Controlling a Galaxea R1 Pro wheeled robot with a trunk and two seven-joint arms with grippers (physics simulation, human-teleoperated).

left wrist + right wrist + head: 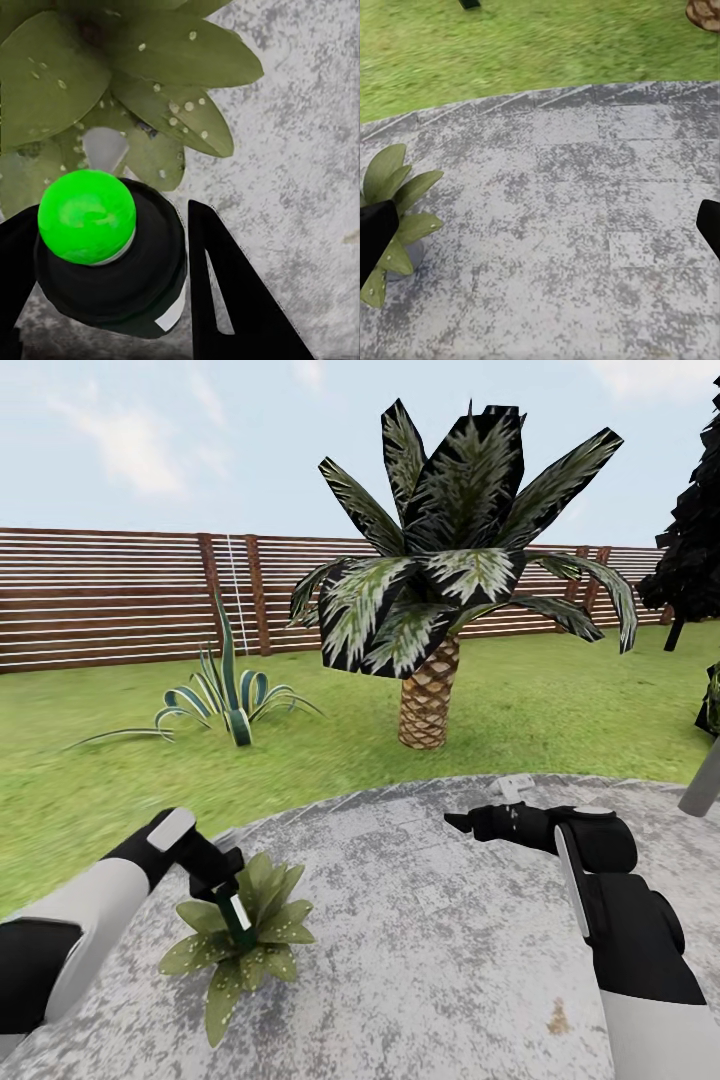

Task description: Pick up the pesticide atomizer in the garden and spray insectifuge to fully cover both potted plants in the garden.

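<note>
Green lawn [120,780] runs along your left side, and your left arm reaches in from there onto the round grey stone patio [420,940]. Your left pincer [222,882] is clamped on the spray bottle [236,915], which points down into the low potted plant [245,945] on the patio's left part. In the left wrist view the bottle [112,262] sits between the two black fingers [232,292], its bright green round end [86,216] facing the camera, and just beyond it the plant's broad leaves [165,82] carry small white specks [180,109].

Behind, on the grass, a striped spiky agave [225,705] stands left of a scaly-trunked palm [440,610], with the brown slatted fence [110,595] running across the back.

Further right, your right pincer [468,822] hangs over the patio's far edge, well apart from the plant. Its fingers are spread apart and hold nothing; in the right wrist view one dark fingertip [375,236] shows at each side of the picture, with bare stone [585,225] between them and the plant [397,206] beside one tip. At the far right edge a grey post [703,780] leans on the patio.
</note>
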